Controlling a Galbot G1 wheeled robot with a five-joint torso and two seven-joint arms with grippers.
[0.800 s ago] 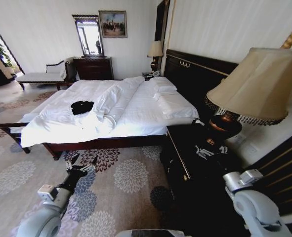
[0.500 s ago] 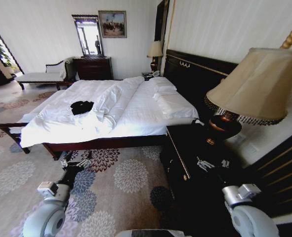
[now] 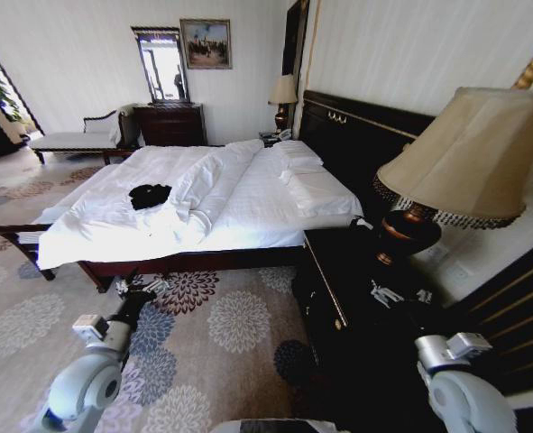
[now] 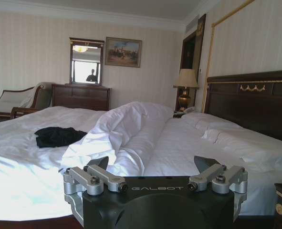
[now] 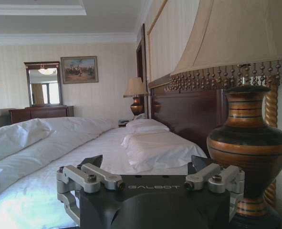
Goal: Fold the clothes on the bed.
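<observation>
The clothes, a crumpled black T-shirt [image 3: 149, 195], lie on the white duvet near the foot of the bed [image 3: 248, 194]. The left wrist view has the T-shirt [image 4: 58, 136] far beyond my fingers, across the mattress [image 4: 31, 186]. My left gripper [image 3: 140, 289] hangs open over the carpet in front of the bed's side rail; its fingers [image 4: 100, 165] hold nothing. My right gripper [image 3: 397, 296] is open and holding nothing over the dark nightstand. In the right wrist view the right gripper [image 5: 145, 164] points along the bed [image 5: 59, 157].
A dark nightstand [image 3: 347, 298] with a large lamp [image 3: 469, 162] stands close by my right arm; the lamp's vase base [image 5: 248, 148] is just beside the gripper. White pillows [image 3: 316, 185] lie at the headboard. A chaise [image 3: 81, 137] and dresser [image 3: 171, 124] stand at the far wall. Patterned carpet [image 3: 221, 334] lies before the bed.
My left gripper has crept up toward the bed's side rail. My right gripper has sunk lower and to the right over the nightstand. The T-shirt has not moved.
</observation>
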